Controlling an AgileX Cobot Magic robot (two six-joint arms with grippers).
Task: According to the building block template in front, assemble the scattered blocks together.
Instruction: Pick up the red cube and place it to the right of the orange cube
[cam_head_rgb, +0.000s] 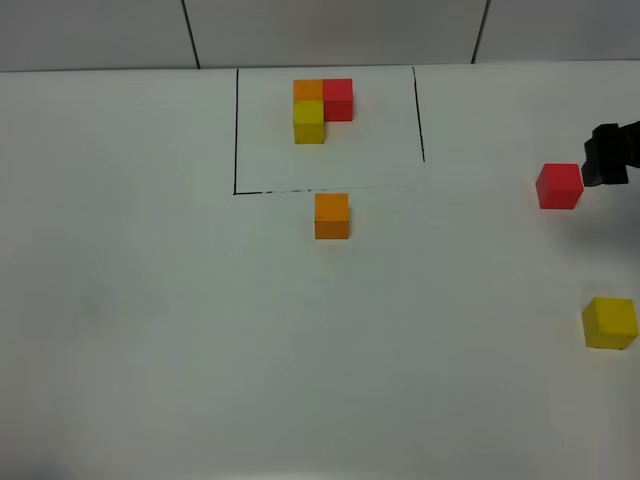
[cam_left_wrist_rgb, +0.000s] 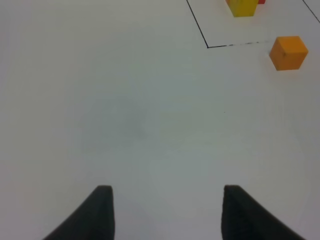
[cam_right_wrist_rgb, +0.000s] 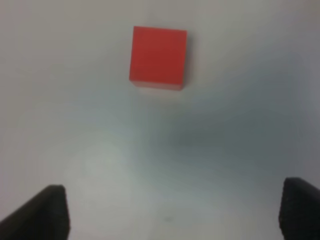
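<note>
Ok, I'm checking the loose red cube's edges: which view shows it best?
Right wrist: the loose red cube fills more of the frame, unobstructed. Exterior high shows it small; left wrist misses it.

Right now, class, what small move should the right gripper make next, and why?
Probably ease the open right gripper forward until its jaws straddle the small matte red cube. That cube lies just ahead of the gripper, untouched, and far from the loose orange cube it seemingly has to join.

R gripper (cam_head_rgb: 603, 160) was matte blk & blocky w/ squared edges, just right of the red block (cam_head_rgb: 559, 186). Close up, L gripper (cam_left_wrist_rgb: 165, 212) had two blk wedge-shaped fingers (cam_left_wrist_rgb: 97, 217) w/ rounded tips; R gripper's looked alike, blurred.
</note>
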